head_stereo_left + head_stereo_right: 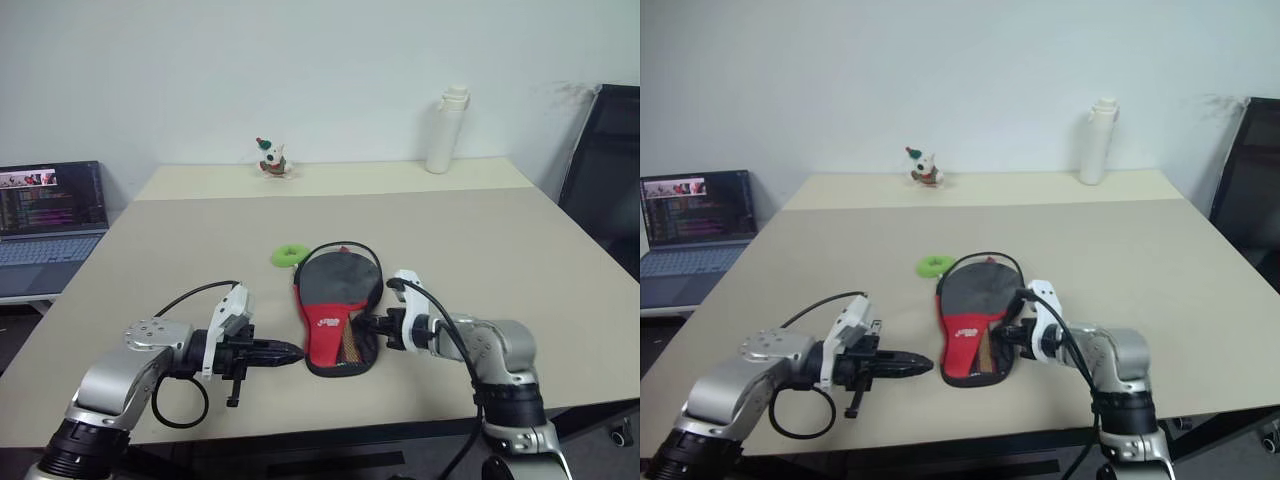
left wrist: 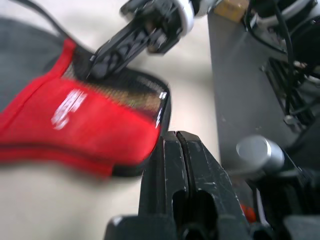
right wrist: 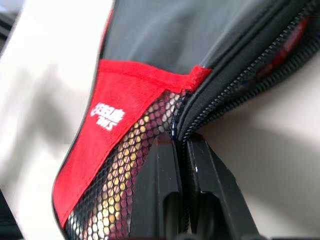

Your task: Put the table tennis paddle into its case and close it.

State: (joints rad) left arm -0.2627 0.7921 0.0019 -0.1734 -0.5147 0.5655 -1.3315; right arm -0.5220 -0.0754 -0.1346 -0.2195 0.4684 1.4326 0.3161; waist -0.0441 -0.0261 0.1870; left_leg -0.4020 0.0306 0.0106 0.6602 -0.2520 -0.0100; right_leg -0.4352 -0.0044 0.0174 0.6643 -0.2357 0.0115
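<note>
- The case point(image 1: 335, 310) lies flat near the front edge of the table point(image 1: 480, 250), its black round part away from the robot and its red handle end with the white logo toward it.
- Through the mesh by the red end I can make out the paddle point(image 3: 117, 200) inside (just its wooden handle, and a streak of red behind the zipper).
- The right gripper point(image 1: 368, 325) sits at the right side of the case's handle end, fingers pressed together at the zipper rim; whether they pinch the zipper or fabric I cannot tell.
- The left gripper point(image 1: 290, 351) is raised above the table just left of the case's handle end, fingers closed on nothing and pointing at it.
- A small green ring point(image 1: 290, 256) lies just beyond the case.
- Farther back stand a little figurine point(image 1: 271, 158) and a white bottle point(image 1: 447, 130); an open laptop point(image 1: 45, 215) sits off to the left.
</note>
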